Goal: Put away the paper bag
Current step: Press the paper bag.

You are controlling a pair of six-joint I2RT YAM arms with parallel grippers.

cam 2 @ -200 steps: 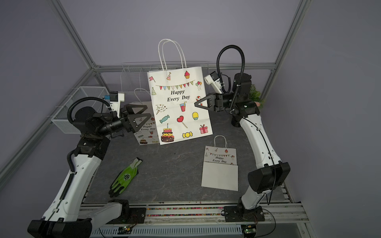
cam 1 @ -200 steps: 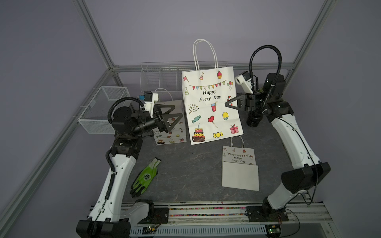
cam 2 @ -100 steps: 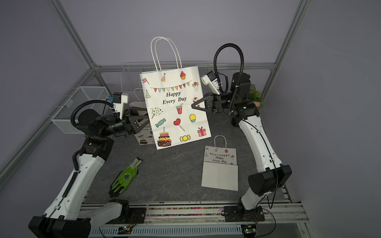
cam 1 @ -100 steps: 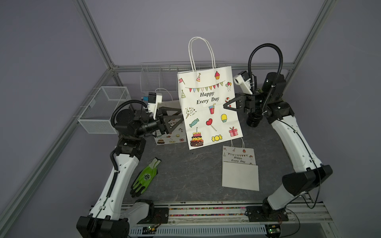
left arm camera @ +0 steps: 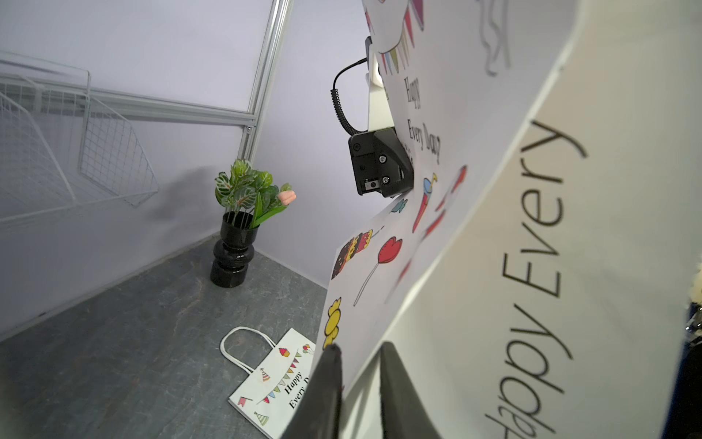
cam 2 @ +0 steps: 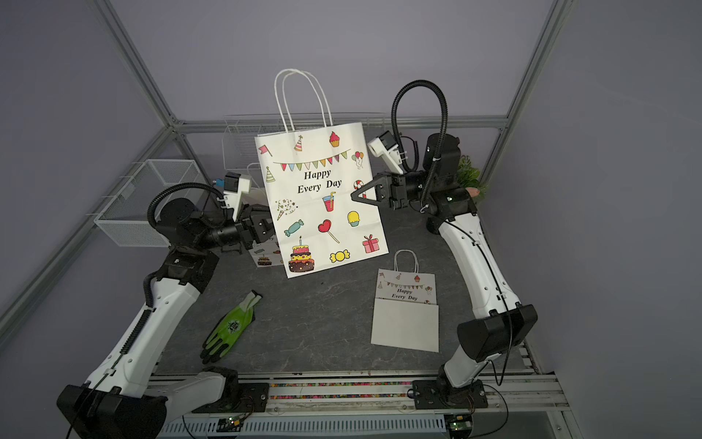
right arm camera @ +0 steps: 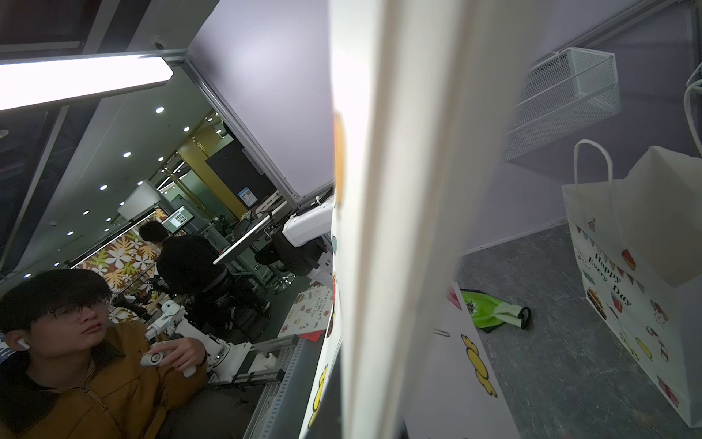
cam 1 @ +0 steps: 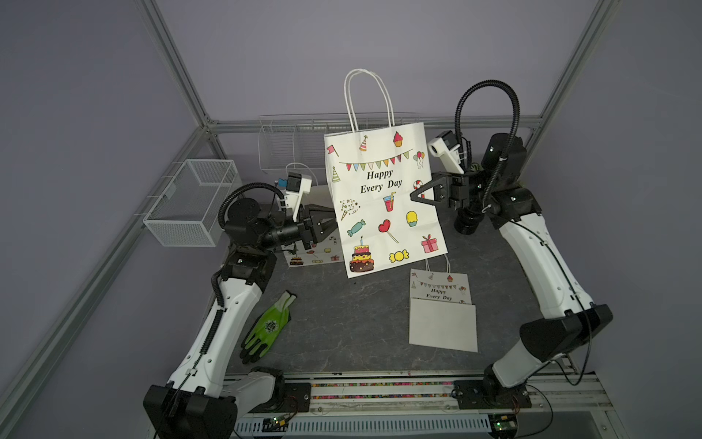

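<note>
White paper bag point(cam 1: 380, 197), party print facing the top views, is hanging tilted between both arms over the back half of the counter point(cam 1: 342, 323), handles up. I've got the right fingers point(cam 1: 414, 197) pinched tight on its right edge, about mid-height. The left fingers point(left arm camera: 330, 384) are drawn close together with the bag's left side edge caught between them, clear in the left wrist view. I can't tell whether the low corner touches the counter. A green glove point(cam 1: 267, 327) lies by the left arm, and a smaller folded bag point(cam 1: 442, 323) lies flat near the held bag's lower right corner.
</note>
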